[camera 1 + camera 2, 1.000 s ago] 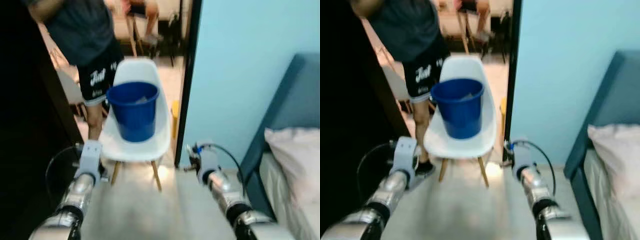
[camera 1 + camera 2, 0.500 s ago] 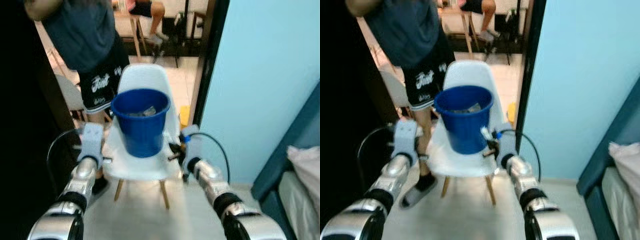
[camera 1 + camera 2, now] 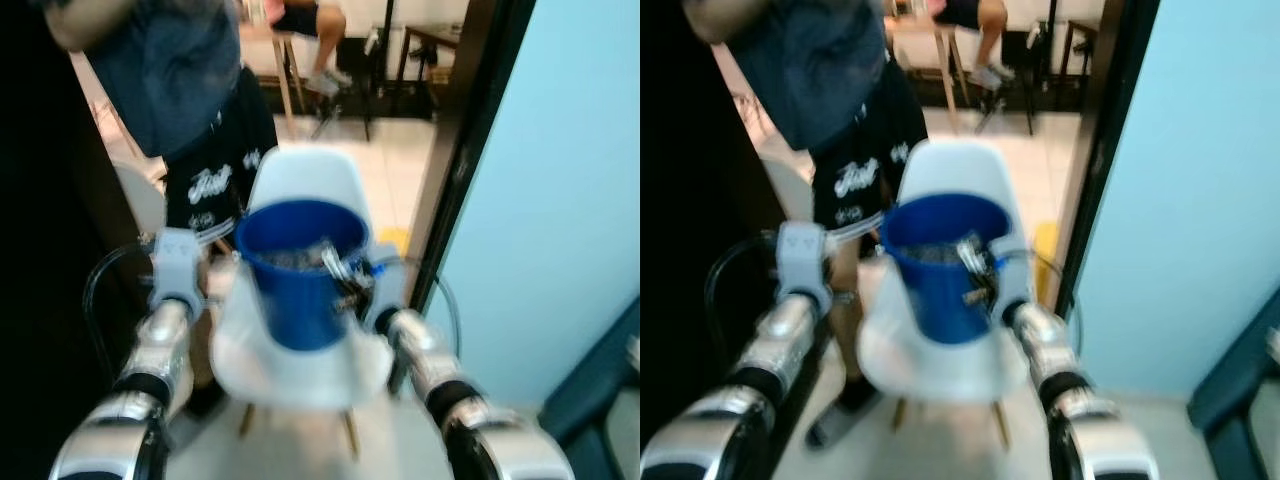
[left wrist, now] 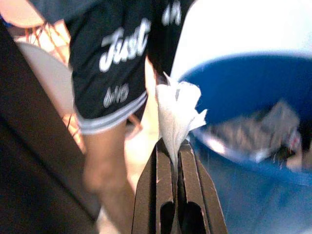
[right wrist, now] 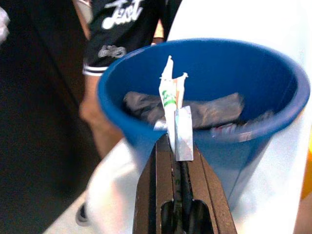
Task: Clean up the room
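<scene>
- One blue bucket [image 3: 303, 270] stands on one white chair [image 3: 300, 355]; crumpled grey trash [image 5: 195, 113] lies inside the bucket.
- The left gripper [image 4: 171, 146], beside the bucket's rim, has its jaws clamped on one white tissue [image 4: 176, 116].
- The right gripper [image 5: 176, 146], at the bucket's front rim, has its jaws clamped on one small wrapper [image 5: 173, 113].
- One person in black shorts [image 3: 215, 165] stands beside the chair.

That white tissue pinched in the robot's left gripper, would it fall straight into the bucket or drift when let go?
The tissue looks thin and crumpled, so it is probably very light and may drift. It flares loosely above the left gripper, suggesting it is floppy. From the wrist view it seems beside the blue bucket rather than over it, so it might miss.
</scene>
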Robot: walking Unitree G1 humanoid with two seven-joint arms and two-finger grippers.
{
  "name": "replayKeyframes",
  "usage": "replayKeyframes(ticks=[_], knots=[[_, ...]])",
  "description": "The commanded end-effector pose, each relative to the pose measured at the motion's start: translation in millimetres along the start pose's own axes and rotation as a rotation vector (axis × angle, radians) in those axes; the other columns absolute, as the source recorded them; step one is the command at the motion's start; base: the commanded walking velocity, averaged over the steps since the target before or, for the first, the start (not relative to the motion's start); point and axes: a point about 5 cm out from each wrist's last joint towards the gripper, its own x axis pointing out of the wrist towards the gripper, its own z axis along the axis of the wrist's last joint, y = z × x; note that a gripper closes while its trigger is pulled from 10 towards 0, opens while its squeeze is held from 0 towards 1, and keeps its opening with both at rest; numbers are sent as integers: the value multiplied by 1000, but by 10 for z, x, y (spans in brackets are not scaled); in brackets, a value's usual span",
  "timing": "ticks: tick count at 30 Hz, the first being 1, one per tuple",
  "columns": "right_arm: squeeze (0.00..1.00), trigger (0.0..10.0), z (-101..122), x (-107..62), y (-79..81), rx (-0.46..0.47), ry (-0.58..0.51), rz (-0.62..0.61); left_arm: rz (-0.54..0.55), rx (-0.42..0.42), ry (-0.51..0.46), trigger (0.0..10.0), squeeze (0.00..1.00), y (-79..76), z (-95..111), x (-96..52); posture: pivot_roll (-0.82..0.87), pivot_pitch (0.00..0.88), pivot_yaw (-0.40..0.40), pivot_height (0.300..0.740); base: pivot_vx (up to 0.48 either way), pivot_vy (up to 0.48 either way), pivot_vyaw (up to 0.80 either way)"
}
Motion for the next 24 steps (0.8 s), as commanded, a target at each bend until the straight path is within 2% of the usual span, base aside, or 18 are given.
replayKeyframes(ticks=[1, 2, 4, 9, 13, 18, 21, 22, 24], knots=[[0, 10000, 77, 67, 102, -1, -35, 36, -6, -9, -2, 10000, 0, 45, -31, -26, -69, 0, -4, 740, 439, 0, 0], [0, 10000, 133, 97, 115, 2, -50, 41, -71, -29, -31, 10000, 0, -67, 11, -21, -70, 0, -2, 740, 435, 0, -781], [0, 10000, 161, 112, 119, 3, -53, 45, -108, -40, -46, 10000, 0, -132, 37, -18, -70, 0, -4, 740, 433, 0, -781], [0, 10000, 183, 115, 114, -4, -59, 52, -134, -41, -44, 10000, 0, -166, 44, -15, -70, 0, -4, 740, 422, 0, -774], [0, 10000, 187, 110, 105, -33, -53, 56, -160, -48, -25, 10000, 0, -197, 12, -21, -73, 0, -3, 740, 328, 0, 0], [0, 10000, 187, 111, 105, -28, -55, 55, -196, -50, -10, 10000, 0, -242, -13, -31, -72, 0, -2, 740, 0, 0, 0], [0, 10000, 187, 113, 111, -28, -54, 57, -237, -27, 11, 10000, 0, -311, -55, -53, -71, 0, -2, 740, 0, 0, 0], [0, 10000, 188, 114, 114, -30, -53, 59, -250, 16, 34, 10000, 0, -338, -96, -65, -74, 0, -1, 740, 0, 0, 0], [0, 10000, 188, 115, 117, -32, -53, 60, -253, 49, 62, 10000, 0, -352, -146, -78, -77, 0, 0, 740, 0, 0, 0]])
